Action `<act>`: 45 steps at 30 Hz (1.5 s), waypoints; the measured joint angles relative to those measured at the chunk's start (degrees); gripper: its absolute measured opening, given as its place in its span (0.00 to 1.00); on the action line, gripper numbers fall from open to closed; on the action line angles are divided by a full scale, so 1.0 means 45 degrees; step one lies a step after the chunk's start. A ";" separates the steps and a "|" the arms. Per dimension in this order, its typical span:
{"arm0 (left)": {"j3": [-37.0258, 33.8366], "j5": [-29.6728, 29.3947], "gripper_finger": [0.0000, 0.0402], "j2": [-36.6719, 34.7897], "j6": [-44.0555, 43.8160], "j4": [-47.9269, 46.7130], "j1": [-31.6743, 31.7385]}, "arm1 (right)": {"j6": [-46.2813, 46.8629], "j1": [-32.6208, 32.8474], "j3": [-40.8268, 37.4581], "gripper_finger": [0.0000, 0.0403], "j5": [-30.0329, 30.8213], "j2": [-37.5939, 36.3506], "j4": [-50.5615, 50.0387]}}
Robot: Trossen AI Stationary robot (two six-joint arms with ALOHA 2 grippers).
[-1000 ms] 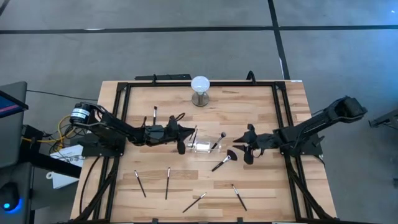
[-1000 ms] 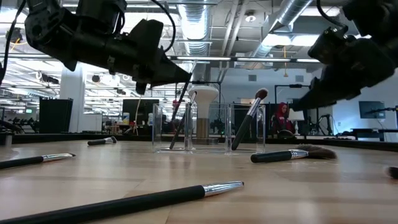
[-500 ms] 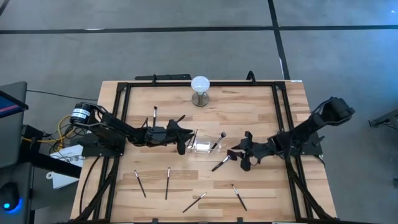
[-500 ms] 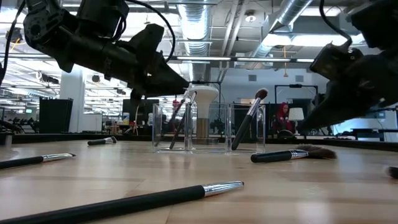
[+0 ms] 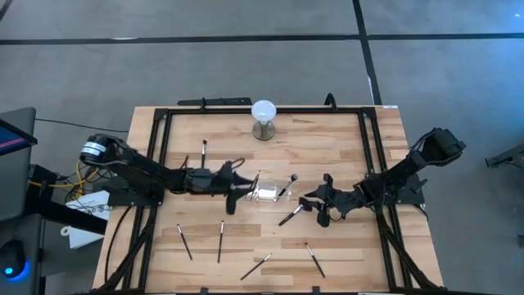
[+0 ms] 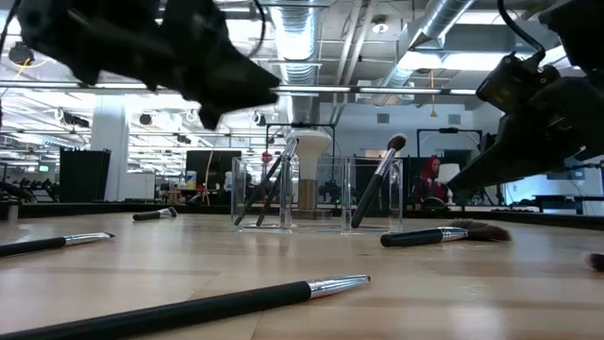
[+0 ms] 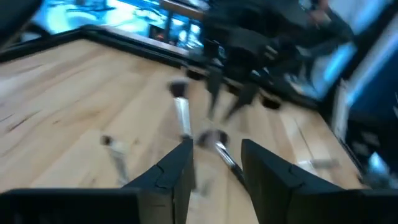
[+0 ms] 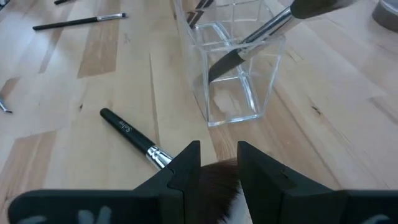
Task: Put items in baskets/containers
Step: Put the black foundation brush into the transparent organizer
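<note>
Black fan brush (image 8: pixel 163 159) – just ahead of right fingers (image 8: pixel 185 167)

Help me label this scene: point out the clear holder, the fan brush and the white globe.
clear holder (image 8: pixel 239 102), right wrist view, on its near glass wall.
fan brush (image 6: pixel 425 236), low view, on its dark handle.
white globe (image 5: pixel 264 110), high view, on the round top.

Clear holder (image 5: pixel 267 193) mid-table with brushes (image 6: pixel 377 179) standing inside; globe (image 5: pixel 264 111) behind; loose brushes (image 5: pixel 220 240) in front.
</note>
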 joint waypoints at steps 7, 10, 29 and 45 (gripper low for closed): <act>0.0044 -0.5316 0.33 -0.2508 0.0891 -0.2951 -0.2278 | -0.0187 0.0325 0.0000 0.24 0.0589 -0.0003 0.0000; 0.0318 -0.8657 0.33 -0.3654 0.0190 -0.6142 -0.2295 | -0.0270 0.0288 0.0005 0.24 0.0598 -0.0102 0.0001; 0.2191 -0.0239 0.45 -0.3178 -0.2414 -1.6319 0.8351 | -0.3388 0.0599 0.0738 0.24 0.0546 -0.1769 -0.0067; 0.2812 0.0412 0.45 0.0591 -0.2829 -1.6631 1.0274 | -0.5375 0.0594 0.0743 0.24 0.0599 -0.2327 -0.0797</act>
